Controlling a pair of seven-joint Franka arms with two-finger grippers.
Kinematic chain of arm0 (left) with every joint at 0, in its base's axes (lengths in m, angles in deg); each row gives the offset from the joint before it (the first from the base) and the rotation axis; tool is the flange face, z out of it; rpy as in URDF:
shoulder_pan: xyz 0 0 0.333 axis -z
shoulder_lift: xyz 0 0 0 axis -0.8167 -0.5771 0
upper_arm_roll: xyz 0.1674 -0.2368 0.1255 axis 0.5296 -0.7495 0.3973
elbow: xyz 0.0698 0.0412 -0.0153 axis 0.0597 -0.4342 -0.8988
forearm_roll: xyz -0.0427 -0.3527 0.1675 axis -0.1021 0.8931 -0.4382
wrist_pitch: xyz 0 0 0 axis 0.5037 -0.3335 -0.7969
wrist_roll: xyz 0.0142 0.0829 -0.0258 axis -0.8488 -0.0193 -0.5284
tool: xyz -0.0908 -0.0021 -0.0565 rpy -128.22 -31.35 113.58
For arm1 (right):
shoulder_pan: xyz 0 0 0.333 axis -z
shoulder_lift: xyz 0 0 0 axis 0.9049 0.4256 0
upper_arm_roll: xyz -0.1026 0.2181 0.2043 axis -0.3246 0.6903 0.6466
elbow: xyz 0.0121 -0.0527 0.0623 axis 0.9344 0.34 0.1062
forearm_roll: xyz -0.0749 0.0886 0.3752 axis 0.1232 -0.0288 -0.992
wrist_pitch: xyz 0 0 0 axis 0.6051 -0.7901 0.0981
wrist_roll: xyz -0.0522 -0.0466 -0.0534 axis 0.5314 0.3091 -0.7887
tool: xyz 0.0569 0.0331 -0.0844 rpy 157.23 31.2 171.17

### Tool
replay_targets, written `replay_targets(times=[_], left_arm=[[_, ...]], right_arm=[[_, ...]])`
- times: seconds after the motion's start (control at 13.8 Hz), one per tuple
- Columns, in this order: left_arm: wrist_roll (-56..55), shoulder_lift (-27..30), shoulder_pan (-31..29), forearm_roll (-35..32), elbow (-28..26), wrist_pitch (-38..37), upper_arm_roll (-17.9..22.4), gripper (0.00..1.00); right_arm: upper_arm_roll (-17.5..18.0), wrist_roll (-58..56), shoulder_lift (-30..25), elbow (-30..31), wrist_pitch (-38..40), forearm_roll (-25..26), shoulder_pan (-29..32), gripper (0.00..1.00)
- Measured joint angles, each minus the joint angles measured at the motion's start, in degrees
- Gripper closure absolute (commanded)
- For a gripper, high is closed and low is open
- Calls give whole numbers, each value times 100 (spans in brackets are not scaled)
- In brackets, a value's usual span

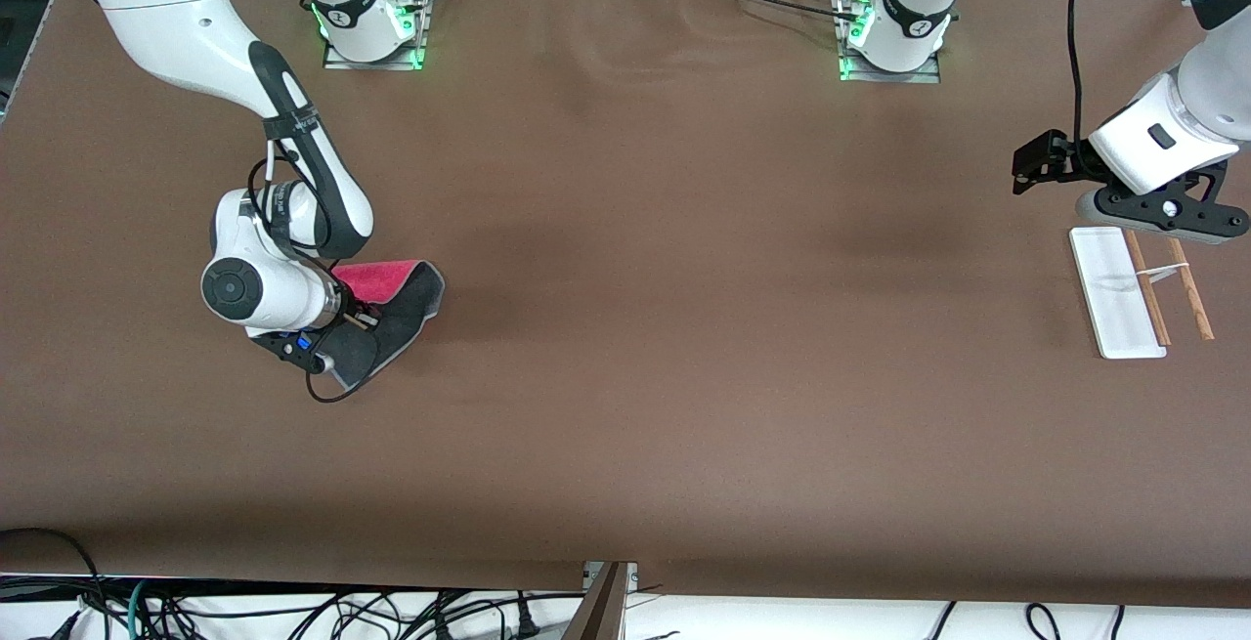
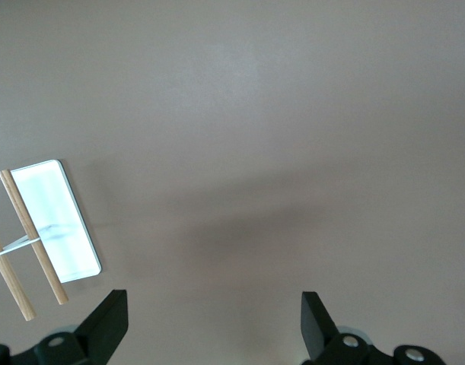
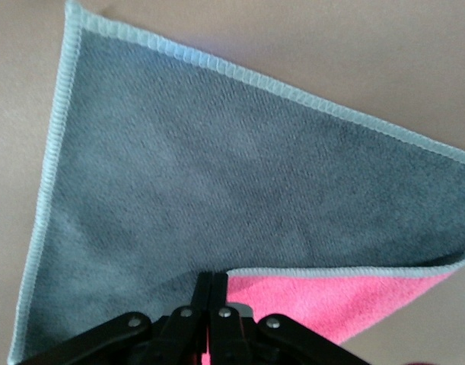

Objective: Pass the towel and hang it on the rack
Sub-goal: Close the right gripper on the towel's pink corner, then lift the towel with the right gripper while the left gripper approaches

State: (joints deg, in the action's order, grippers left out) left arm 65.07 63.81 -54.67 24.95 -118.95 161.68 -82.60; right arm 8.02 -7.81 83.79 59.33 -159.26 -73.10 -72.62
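The towel [image 1: 409,301] lies on the table toward the right arm's end, partly folded, with the dark grey face up and a pink-red part showing. In the right wrist view the towel [image 3: 217,182] fills the frame with its light grey stitched edge. My right gripper [image 1: 362,320] is low at the towel, and its jaws [image 3: 217,285] are shut on the folded edge where grey meets pink. The rack [image 1: 1114,293] stands toward the left arm's end and also shows in the left wrist view [image 2: 53,220]. My left gripper [image 1: 1168,215] hovers open and empty over the table beside the rack [image 2: 214,327].
The brown table [image 1: 684,327] spreads between the towel and the rack. The arm bases [image 1: 371,24] stand along the edge farthest from the front camera. Cables [image 1: 293,611] hang below the nearest edge.
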Motion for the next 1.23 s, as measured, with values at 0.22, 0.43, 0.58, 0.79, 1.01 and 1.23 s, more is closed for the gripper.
replay_targets(times=[0.22,0.43,0.58,0.79,1.01,1.23], left_arm=[[0,0,0,0,0,0,0,0],[0,0,0,0,0,0,0,0],[0,0,0,0,0,0,0,0],[0,-1,0,4,0,-3,0,0],[0,-7,-7,187,0,-9,10,0],[0,-45,-96,439,-1,-31,29,0]], right_arm=[[62,-66,-64,-95,347,0,-6,100],[172,-66,-208,-354,853,-2,-29,100],[281,-65,-389,-597,1315,-11,-39,100],[493,-59,-760,-1012,2131,-44,-53,100],[792,151,-1048,-1640,2969,-79,-59,100],[1202,379,-1121,-2405,3761,-90,-68,100]])
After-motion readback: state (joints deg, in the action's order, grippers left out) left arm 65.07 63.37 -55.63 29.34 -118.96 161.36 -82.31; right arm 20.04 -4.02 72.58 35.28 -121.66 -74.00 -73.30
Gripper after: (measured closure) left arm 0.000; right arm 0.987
